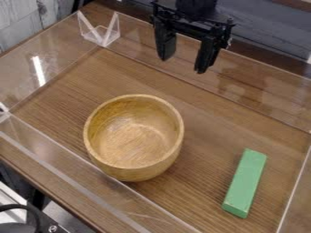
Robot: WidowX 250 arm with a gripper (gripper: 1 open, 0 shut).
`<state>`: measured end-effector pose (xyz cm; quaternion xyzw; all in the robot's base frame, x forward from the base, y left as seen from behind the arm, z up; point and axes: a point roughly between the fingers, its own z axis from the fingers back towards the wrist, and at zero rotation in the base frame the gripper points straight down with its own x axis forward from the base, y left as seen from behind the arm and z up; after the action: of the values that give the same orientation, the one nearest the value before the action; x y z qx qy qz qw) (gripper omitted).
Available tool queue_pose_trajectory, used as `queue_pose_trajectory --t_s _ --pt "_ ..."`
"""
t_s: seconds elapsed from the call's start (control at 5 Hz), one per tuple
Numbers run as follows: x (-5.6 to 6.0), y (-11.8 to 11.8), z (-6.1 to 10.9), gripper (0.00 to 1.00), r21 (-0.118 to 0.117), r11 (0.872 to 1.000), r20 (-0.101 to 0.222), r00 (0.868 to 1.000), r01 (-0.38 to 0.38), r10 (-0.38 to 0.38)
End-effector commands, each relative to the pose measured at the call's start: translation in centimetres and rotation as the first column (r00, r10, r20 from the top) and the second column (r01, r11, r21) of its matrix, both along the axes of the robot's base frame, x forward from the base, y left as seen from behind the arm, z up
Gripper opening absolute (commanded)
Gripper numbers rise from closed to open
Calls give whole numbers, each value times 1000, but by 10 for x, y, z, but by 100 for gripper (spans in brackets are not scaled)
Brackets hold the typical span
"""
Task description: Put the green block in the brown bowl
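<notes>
Wooden tabletop (pixel 80 70), brown bowl (pixel 134 138), green block (pixel 245 184), open end effector (pixel 187 45)

Brown wooden tabletop (pixel 104 68), glossy reflections

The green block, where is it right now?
In the camera view, the green block lies on the wooden table near the lower right corner, to the right of the brown bowl and outside it.
</notes>
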<state>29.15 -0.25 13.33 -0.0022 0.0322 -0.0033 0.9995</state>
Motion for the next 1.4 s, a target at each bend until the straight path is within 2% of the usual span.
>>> queue_pose_trajectory --t_s 0.0,0.2,0.6,0.8,1.2 --pt "-9 -24 -9 100 -8 1000 -1 1000 26 -26" --pt "-23 -59 -24 100 -23 998 -9 998 64 -64" --pt "-44 -122 -46 100 -37 991 43 991 125 -123" --pt "-47 -136 -59 100 -45 991 74 990 123 -119" --pt "-40 -138 -71 100 -54 990 98 987 131 -126"
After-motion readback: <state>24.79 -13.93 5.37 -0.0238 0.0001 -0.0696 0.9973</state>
